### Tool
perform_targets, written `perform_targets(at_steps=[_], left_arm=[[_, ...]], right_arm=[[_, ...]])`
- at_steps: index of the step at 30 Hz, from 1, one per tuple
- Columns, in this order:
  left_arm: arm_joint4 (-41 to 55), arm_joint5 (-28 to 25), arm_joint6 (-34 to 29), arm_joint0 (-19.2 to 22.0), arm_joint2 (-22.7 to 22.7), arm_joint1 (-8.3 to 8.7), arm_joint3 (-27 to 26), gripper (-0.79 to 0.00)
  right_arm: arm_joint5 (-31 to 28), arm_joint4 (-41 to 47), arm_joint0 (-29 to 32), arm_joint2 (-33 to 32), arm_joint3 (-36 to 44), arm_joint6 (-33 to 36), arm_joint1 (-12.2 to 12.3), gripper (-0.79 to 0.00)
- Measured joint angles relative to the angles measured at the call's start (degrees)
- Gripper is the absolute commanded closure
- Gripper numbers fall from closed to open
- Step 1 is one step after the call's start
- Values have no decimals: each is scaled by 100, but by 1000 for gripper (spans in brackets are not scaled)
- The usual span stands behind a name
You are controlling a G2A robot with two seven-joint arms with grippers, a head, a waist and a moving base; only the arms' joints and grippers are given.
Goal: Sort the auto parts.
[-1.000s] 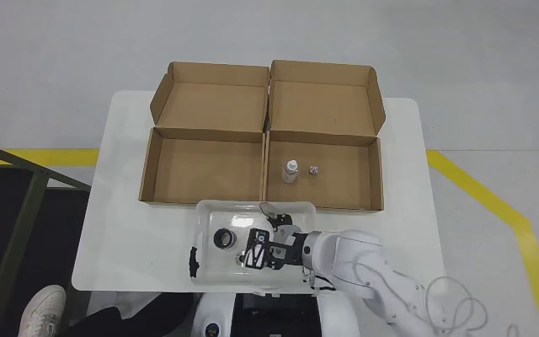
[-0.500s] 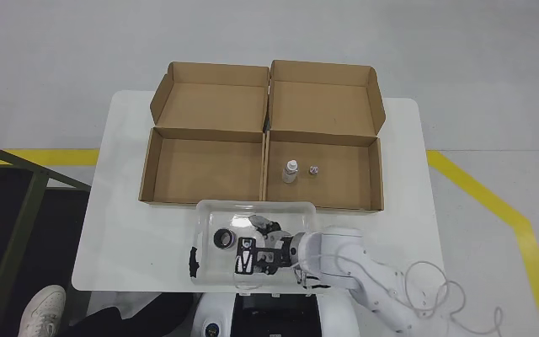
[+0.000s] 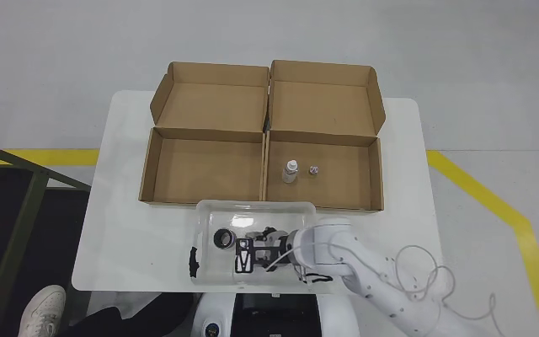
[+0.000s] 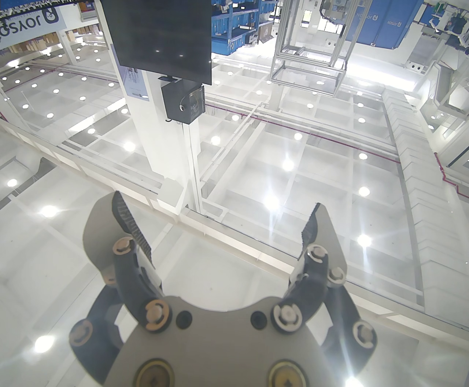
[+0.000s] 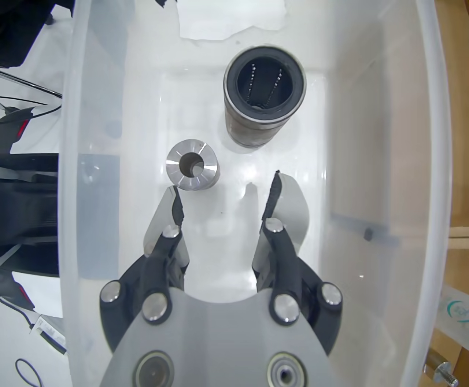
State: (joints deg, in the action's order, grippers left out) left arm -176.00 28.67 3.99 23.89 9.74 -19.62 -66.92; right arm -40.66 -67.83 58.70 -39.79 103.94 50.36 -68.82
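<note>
From above, the white table (image 3: 396, 152) carries two open cardboard boxes at twelve o'clock and a clear bin (image 3: 205, 212) at six. The left box (image 3: 205, 170) lies just beside the right box (image 3: 333, 173). The right box holds a small white bottle-shaped part (image 3: 290, 171), with a tiny part (image 3: 313, 169) near it at its three o'clock. My right pincer (image 3: 242, 255) sits inside the bin with its fingers heading toward nine o'clock. The dark bearing (image 3: 224, 239) stands near it, at about its ten o'clock. A small black piece (image 3: 193, 261) lies at the bin's nine o'clock edge.

Through my left wrist, my left pincer (image 4: 216, 209) is spread wide and grips nothing. It points up at a lit ceiling.

Through my right wrist, my right pincer (image 5: 225, 190) is released, with only the bin floor between its fingers. A silver bushing (image 5: 192, 170) stands on end just beside one fingertip (image 5: 176, 205), outside the gap. I cannot tell whether they touch. The dark bearing (image 5: 264, 99) stands upright farther ahead, bore open to me, apart from both fingers. A white paper scrap (image 5: 231, 18) lies beyond it. The bin's clear wall (image 5: 432, 146) rises on the side toward the boxes.
</note>
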Motion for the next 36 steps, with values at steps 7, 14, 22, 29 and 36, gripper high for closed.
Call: perform_targets(at_steps=[7, 14, 22, 29, 36], left_arm=[[0, 0, 0, 0, 0, 0, 0, -785], [0, 0, 0, 0, 0, 0, 0, -785], [0, 0, 0, 0, 0, 0, 0, -785], [0, 0, 0, 0, 0, 0, 0, -785], [0, 0, 0, 0, 0, 0, 0, -785]], right_arm=[[-32, 111, -129, 190, -177, 37, -58, -372], [-25, 172, -221, 345, -297, 32, -110, -372], [4, 207, -351, 570, -441, -74, -200, -376], [28, 230, -487, 723, -610, -125, -280, -289], [58, 191, -522, 764, -603, -67, -303, -3]])
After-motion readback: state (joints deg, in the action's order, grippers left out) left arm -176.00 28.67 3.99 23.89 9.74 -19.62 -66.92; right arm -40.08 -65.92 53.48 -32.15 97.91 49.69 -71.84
